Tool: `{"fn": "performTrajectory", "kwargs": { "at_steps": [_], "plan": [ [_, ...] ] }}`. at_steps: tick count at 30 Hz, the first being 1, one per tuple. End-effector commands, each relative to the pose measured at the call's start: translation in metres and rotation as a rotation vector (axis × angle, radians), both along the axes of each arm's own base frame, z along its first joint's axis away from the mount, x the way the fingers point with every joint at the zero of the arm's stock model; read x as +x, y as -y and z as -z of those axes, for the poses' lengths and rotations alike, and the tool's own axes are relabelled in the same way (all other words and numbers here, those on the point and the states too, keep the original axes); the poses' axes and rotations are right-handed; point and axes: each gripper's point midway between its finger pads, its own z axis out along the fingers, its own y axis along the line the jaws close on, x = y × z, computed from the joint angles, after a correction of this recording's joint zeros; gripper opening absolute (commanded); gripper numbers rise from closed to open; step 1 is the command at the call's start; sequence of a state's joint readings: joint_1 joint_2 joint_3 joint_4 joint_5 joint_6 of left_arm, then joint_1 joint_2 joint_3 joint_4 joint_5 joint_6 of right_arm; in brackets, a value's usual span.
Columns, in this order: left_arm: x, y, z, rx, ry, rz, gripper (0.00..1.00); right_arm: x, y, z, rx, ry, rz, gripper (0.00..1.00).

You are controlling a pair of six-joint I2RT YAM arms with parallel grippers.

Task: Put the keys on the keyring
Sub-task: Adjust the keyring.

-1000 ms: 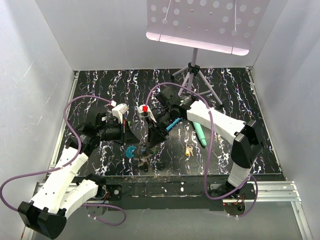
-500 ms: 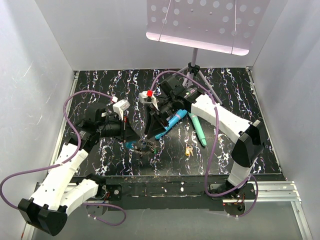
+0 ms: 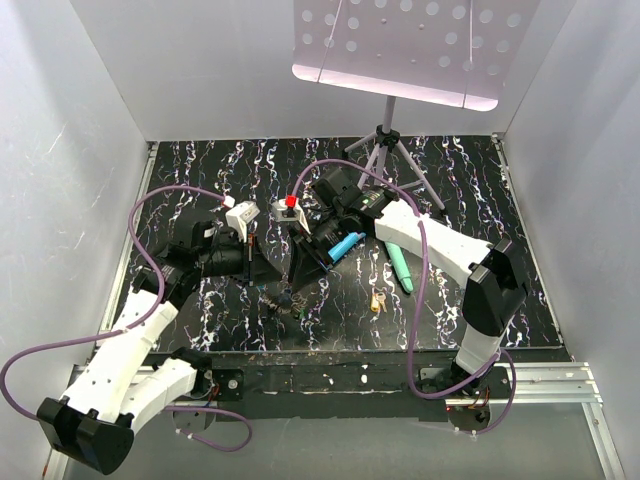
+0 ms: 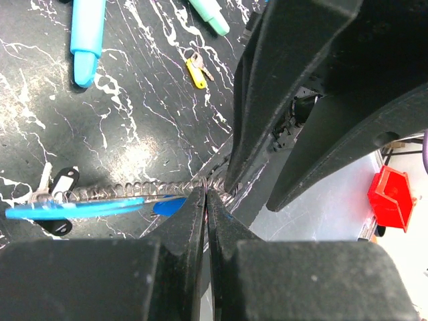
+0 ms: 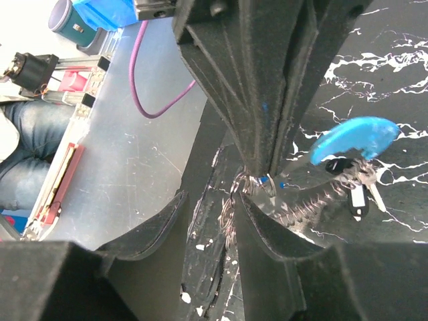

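The keyring [image 4: 127,192] is a grey coiled loop with a bright blue section, held well above the table. In the top view it [image 3: 287,298] hangs between both grippers. My left gripper [image 4: 206,190] is shut on the coil. In the top view it [image 3: 267,277] is left of the ring. My right gripper [image 5: 210,214] is open, with the ring's wire loops [image 5: 229,208] against the inner face of its right finger. It [image 3: 298,279] comes in from the back right. A yellow-headed key [image 3: 377,300] lies alone on the table and shows in the left wrist view [image 4: 195,72].
A light blue stick [image 3: 344,245] and a teal stick [image 3: 399,266] lie right of the grippers. A tripod stand [image 3: 385,150] with a perforated white plate stands at the back. A black tag [image 5: 358,198] and a small key hang on the ring.
My right gripper lifted back from the ring, then came down to it again. The ring has stayed about where it was, with my left gripper still on it.
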State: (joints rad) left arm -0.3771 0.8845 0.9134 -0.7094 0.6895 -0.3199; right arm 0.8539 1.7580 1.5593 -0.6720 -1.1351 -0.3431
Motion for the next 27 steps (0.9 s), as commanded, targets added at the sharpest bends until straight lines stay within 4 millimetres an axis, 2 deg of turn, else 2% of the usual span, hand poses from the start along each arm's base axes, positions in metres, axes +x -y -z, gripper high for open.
{"fn": "performTrajectory", "kwargs": {
  "at_steps": [1, 8, 18, 24, 27],
  "plan": [
    [-0.002, 0.004, -0.007, -0.037, 0.033, 0.011, 0.00, -0.013, 0.003, -0.025, 0.090, 0.025, -0.052, 0.40],
    [0.000, 0.005, 0.001, -0.035, 0.007, 0.005, 0.00, -0.020, 0.004, -0.023, 0.089, 0.016, -0.071, 0.40],
    [-0.002, 0.005, 0.001, -0.053, 0.009, 0.000, 0.00, -0.030, -0.001, -0.007, 0.042, 0.017, -0.071, 0.41],
    [-0.003, 0.005, 0.005, -0.053, 0.001, -0.002, 0.00, -0.042, 0.006, -0.022, 0.095, 0.022, -0.132, 0.42],
    [-0.004, 0.005, 0.005, -0.056, 0.001, 0.002, 0.00, -0.040, 0.008, -0.032, 0.114, 0.054, -0.127, 0.44]
  ]
}}
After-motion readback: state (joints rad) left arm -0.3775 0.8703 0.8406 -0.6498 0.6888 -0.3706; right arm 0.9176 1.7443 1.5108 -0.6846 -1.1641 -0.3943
